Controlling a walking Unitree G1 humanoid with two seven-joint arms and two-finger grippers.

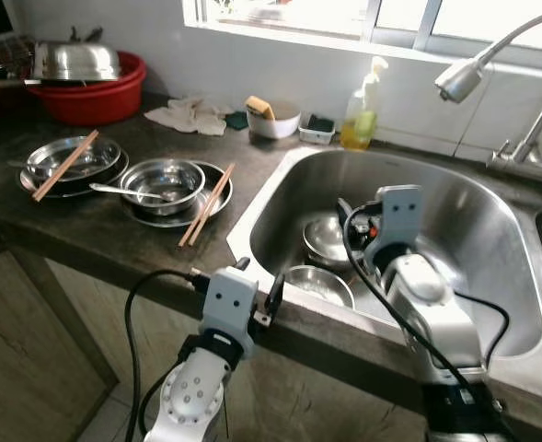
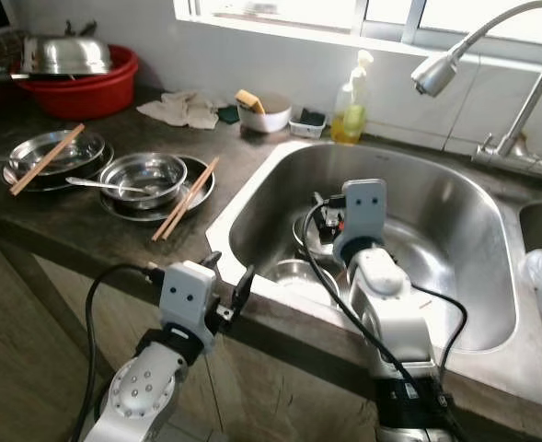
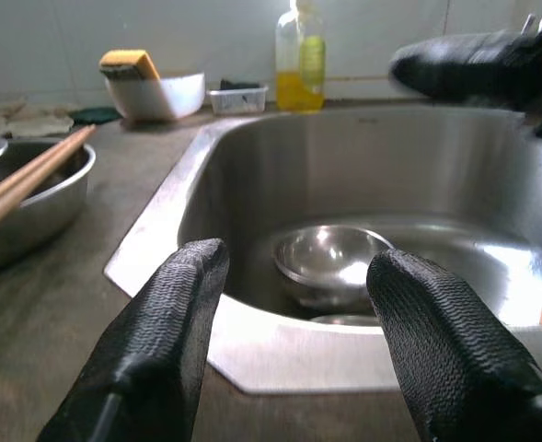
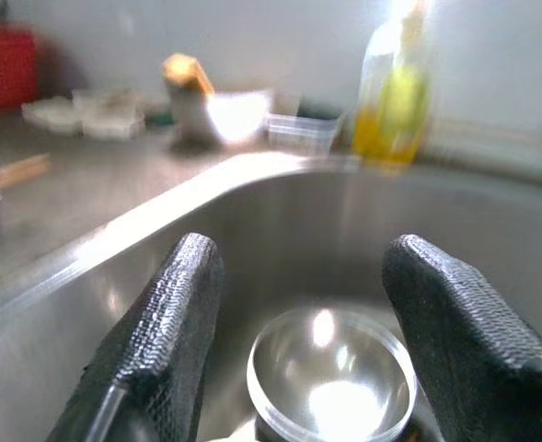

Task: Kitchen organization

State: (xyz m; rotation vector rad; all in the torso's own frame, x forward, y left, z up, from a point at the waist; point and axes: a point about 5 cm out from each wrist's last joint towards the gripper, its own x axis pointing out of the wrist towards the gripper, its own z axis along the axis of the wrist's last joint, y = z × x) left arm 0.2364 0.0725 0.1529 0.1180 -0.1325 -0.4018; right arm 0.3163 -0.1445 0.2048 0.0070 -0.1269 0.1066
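Observation:
A steel sink holds two steel bowls, one further back and one near the front wall. My right gripper is over the sink, higher than its rim, above the back bowl, open and holding nothing. My left gripper hovers at the counter's front edge by the sink's front-left corner, also open and pointing toward the bowls. On the counter to the left, a steel bowl with a spoon sits on a plate, with chopsticks across its rim.
A second steel plate with chopsticks lies further left. A red basin holding a steel lid stands at the back left. Behind the sink are a cloth, a white bowl with a sponge and a soap bottle. The faucet overhangs at the right.

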